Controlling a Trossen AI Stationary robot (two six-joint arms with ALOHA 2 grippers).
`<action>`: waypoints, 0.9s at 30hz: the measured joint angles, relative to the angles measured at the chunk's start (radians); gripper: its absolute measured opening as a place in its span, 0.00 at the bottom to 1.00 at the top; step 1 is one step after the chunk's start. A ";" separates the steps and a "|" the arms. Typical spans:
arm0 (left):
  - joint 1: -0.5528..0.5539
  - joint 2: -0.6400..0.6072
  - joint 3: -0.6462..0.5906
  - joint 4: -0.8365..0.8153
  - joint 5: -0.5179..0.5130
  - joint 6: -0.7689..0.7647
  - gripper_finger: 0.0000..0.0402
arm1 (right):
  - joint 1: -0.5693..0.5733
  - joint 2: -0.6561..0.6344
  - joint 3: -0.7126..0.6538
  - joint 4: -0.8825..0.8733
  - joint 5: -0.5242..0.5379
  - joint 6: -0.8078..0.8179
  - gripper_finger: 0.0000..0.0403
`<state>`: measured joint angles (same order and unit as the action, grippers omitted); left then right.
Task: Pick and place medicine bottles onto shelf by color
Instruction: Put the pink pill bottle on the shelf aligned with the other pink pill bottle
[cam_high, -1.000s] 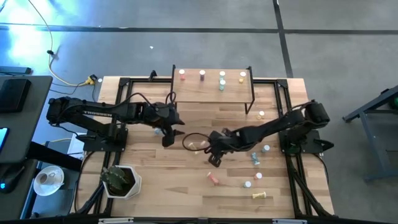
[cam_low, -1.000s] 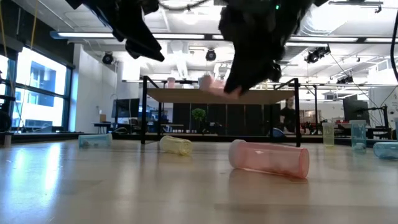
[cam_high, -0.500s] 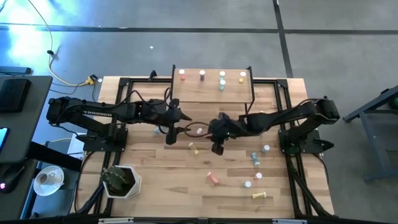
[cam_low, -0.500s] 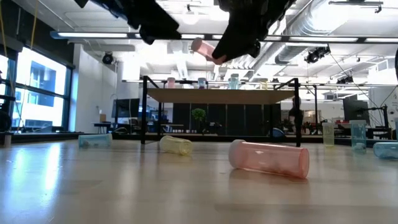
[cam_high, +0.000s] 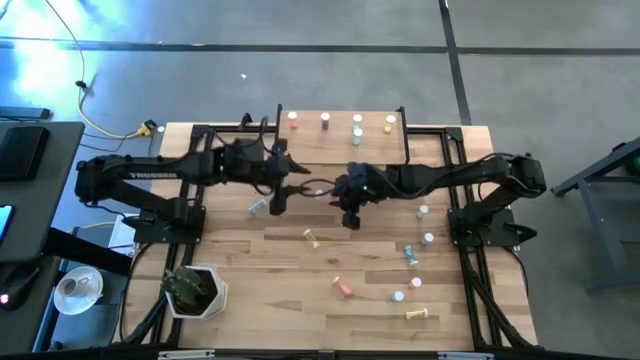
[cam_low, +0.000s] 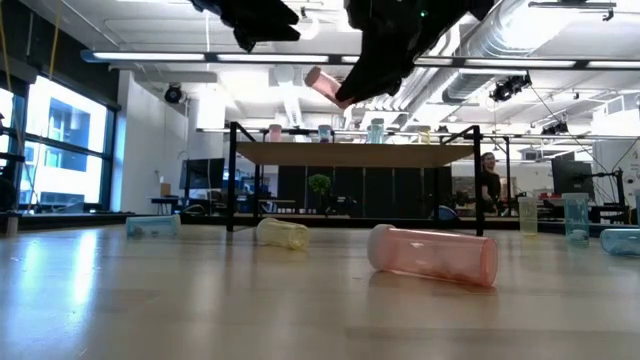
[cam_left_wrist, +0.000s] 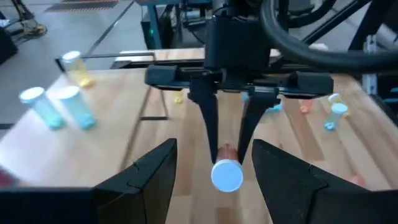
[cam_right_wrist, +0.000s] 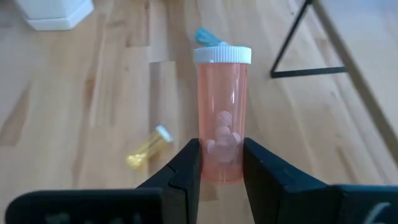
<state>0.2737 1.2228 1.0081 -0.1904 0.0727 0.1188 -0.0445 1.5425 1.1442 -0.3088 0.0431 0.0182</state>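
Two grippers meet above the middle of the table, in front of the shelf. The right gripper is clenched on the lower body of a pink bottle, white cap pointing towards the left gripper, whose fingers stand spread and empty just before the cap. For a good handover, I think the left fingers must close squarely near the cap before the right ones let go, otherwise the bottle may slip
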 joint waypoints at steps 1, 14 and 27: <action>0.018 0.000 0.020 -0.029 0.016 0.010 0.50 | -0.012 0.000 0.000 0.000 0.000 -0.001 0.21; 0.200 0.071 0.111 -0.239 0.241 0.016 0.50 | -0.147 0.020 0.000 0.110 -0.142 -0.027 0.21; 0.187 0.173 0.111 -0.197 0.298 -0.027 0.50 | -0.132 0.050 0.000 0.111 -0.179 -0.023 0.21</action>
<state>0.4610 1.3956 1.1191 -0.3871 0.3709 0.0915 -0.1765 1.5929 1.1442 -0.1974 -0.1358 -0.0044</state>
